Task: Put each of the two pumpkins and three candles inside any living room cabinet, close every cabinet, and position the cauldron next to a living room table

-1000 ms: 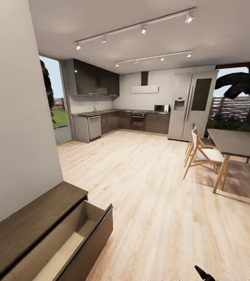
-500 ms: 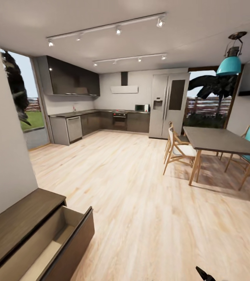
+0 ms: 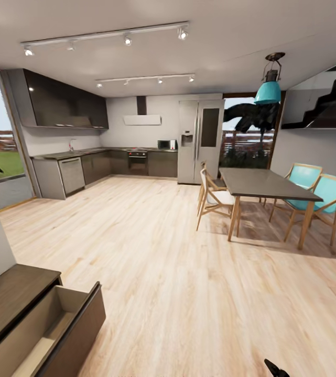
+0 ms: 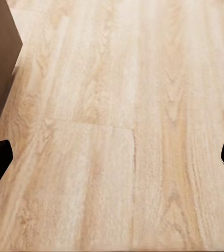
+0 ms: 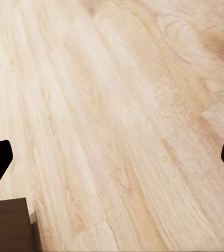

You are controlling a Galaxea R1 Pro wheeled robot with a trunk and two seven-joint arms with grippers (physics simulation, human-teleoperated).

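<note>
Both claws, left [image 4: 112, 157] and right [image 5: 112, 157], spread wide over bare floor, holding nothing. Cabinet [image 3: 10, 293] lower left, drawer [image 3: 57, 327] open. Likely travelling between pickups; next: find pumpkins and candles.

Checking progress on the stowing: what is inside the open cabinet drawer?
The cabinet drawer stands open, showing bare beige interior; no pumpkins or candles visible. Its near end is cut off by the frame.
</note>
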